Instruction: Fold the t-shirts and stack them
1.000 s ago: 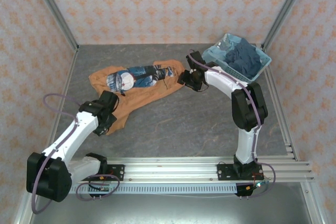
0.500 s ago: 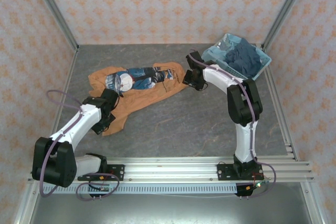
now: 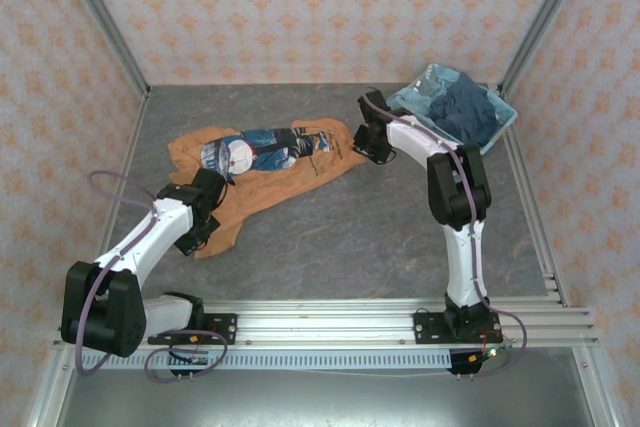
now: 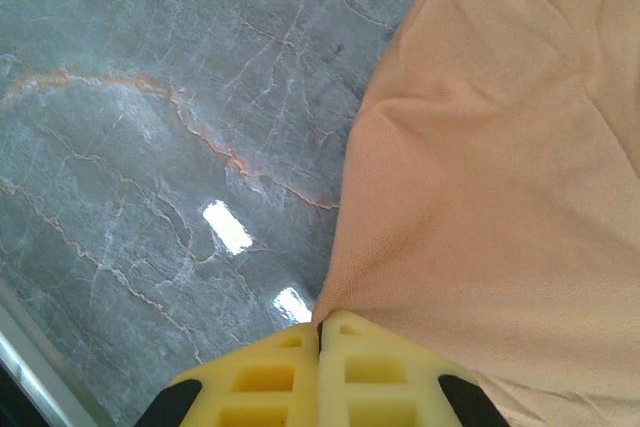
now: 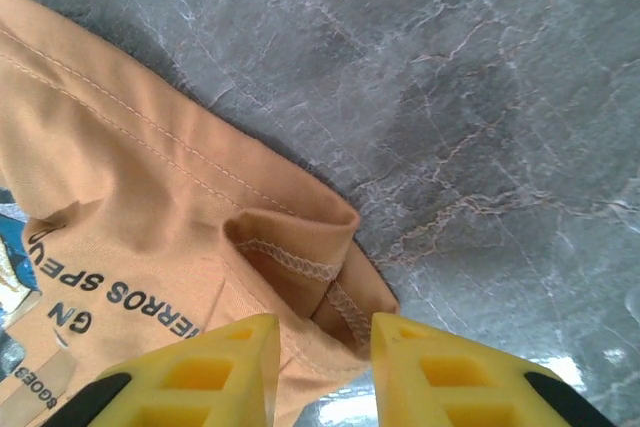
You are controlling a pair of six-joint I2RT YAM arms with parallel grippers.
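So we count one orange t-shirt (image 3: 265,162) out on the grey marble table (image 3: 380,217), plus one light blue basket (image 3: 497,134) in the far right corner with a dark navy cloth (image 3: 465,112) and a pale blue cloth (image 3: 440,77) heaped in it; we can't tell how many shirts that pile is. The orange one lies rumpled on a diagonal, from near left up to the far middle, blue print (image 3: 265,145) facing up. The left gripper (image 3: 197,235) is at its near-left corner, and in the left wrist view (image 4: 320,325) the yellow fingers are clenched tip to tip right on the cloth edge (image 4: 500,147), which puckers into them. The right gripper (image 3: 360,145) sits at the shirt's right end, just beside the basket; in the right wrist view (image 5: 322,332) it's partly open and closing, with a folded bit of hem (image 5: 300,257) between the fingers and black lettering (image 5: 130,292) next to it. There's plenty of bare table in the near middle and near right, and a strip along the far wall too.
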